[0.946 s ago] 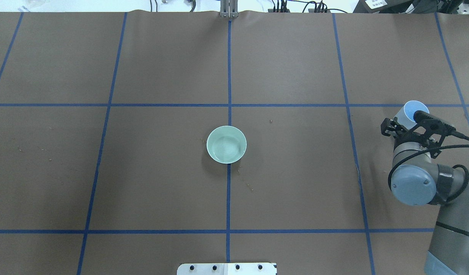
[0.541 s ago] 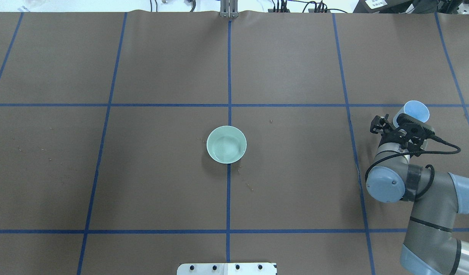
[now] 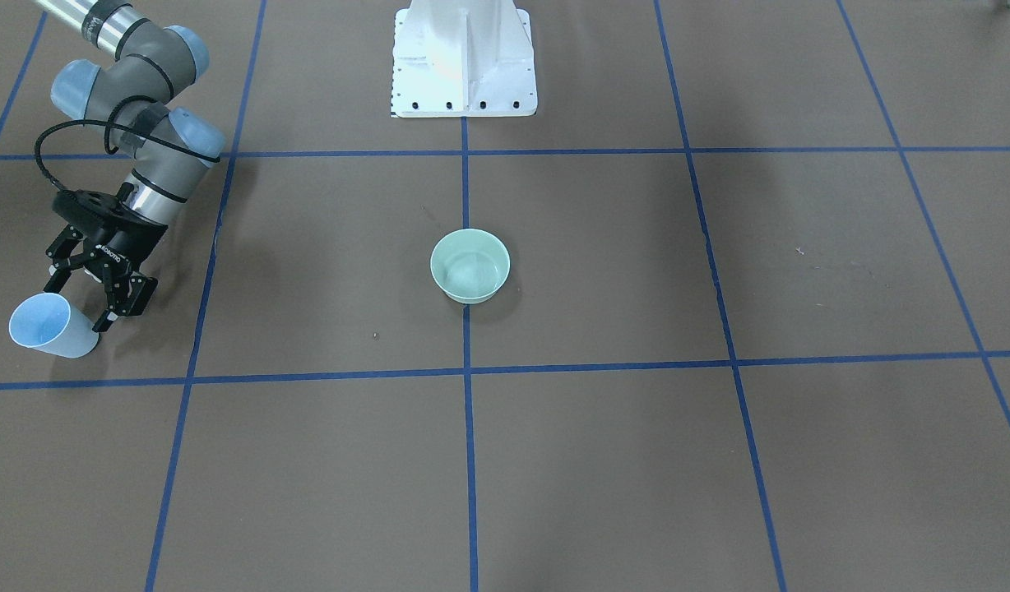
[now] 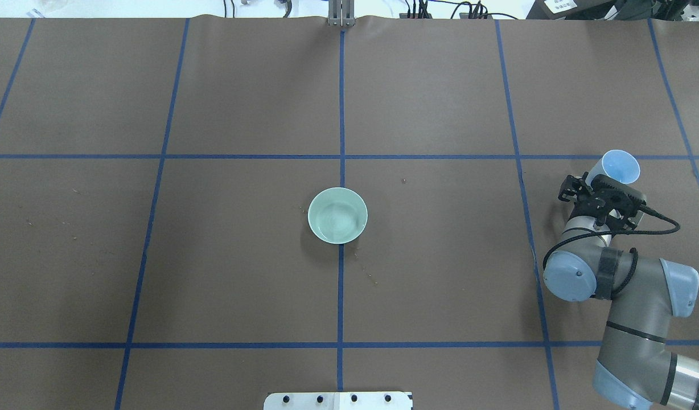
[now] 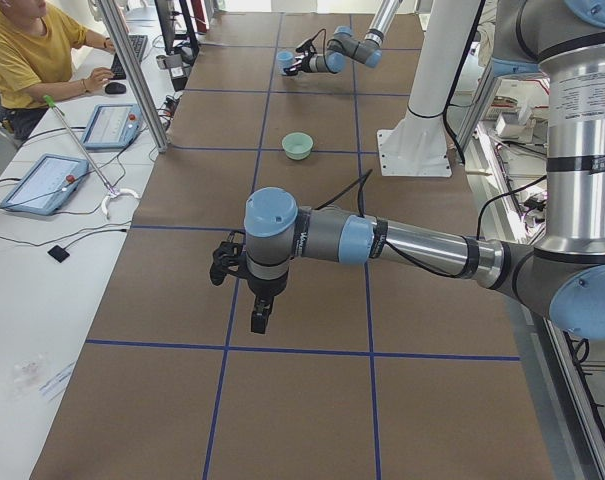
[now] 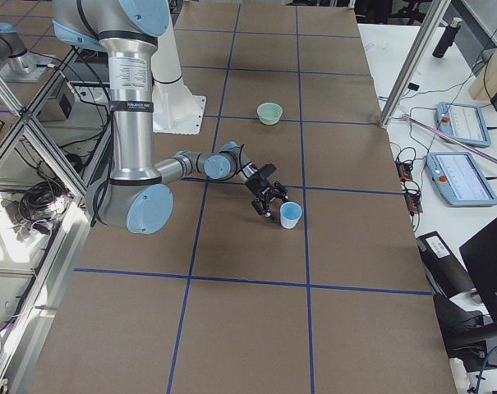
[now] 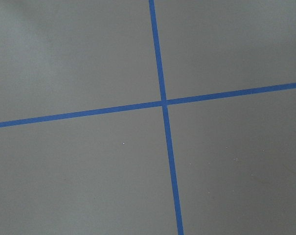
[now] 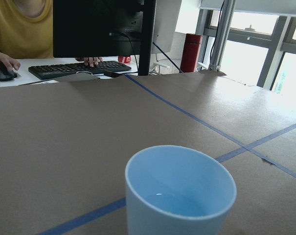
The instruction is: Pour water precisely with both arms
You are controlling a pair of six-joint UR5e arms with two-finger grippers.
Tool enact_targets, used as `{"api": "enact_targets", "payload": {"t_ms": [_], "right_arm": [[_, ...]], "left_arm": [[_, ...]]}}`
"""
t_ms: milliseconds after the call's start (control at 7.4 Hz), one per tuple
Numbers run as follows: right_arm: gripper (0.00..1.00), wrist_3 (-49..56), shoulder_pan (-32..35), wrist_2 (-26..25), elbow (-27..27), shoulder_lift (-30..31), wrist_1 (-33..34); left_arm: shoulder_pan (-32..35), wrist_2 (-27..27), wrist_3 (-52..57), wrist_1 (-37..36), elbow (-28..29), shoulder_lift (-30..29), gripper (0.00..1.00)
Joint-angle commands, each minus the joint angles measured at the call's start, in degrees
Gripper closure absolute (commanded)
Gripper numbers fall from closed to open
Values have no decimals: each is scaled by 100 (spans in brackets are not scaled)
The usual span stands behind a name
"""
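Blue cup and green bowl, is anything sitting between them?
Nothing stands between the blue cup and the green bowl. The overhead view shows only bare brown table cover crossed by one blue tape line.

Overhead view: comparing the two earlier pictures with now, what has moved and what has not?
The right arm swung its elbow inward, toward the green bowl, so more of it shows. The right gripper shifted slightly the same way, jaws open beside the blue cup, gripping nothing. Cup and bowl stayed put.
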State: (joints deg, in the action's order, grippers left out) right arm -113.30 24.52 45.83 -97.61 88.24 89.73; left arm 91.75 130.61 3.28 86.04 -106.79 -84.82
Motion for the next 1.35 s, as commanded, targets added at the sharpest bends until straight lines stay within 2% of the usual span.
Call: {"api": "enact_targets", "payload": {"t_ms": [0, 811, 1216], "right_arm": [[0, -60, 79, -13, 102, -34, 1], [0, 9, 387, -4, 313, -104, -8], [0, 10, 483, -13, 927, -588, -42]], "left_arm": [[0, 0, -3, 0, 0, 0, 0], [0, 0, -3, 0, 0, 0, 0], [9, 0, 6, 0, 0, 0, 0]]}}
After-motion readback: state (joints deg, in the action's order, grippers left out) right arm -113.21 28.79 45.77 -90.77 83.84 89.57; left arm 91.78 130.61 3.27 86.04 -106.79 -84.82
